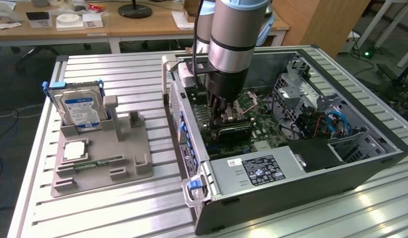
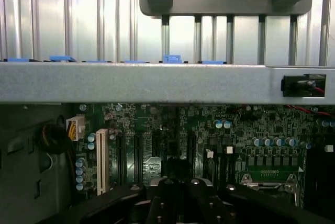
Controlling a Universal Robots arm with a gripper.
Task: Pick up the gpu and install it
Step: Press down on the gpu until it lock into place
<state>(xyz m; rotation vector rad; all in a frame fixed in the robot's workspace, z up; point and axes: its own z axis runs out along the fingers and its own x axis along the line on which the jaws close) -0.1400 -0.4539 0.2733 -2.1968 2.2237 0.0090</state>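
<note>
The grey-sleeved robot arm reaches down into the open black desktop computer case lying on its side on the ribbed aluminium desk; its black jaws sit low over the green motherboard, drawn fully together; directly beneath them, touching or just under their tips, lies the gpu, a thin flat black card standing on edge across the board near the case's rear wall; whether the jaws actually clamp it I cannot tell. In the wrist view the black jaws hang just above the motherboard's row of dark expansion slots, beside a white slot. On the exterior view's left, well apart, a grey plastic holder carries the silver hard drive with blue label upright and a slim green memory stick.
</note>
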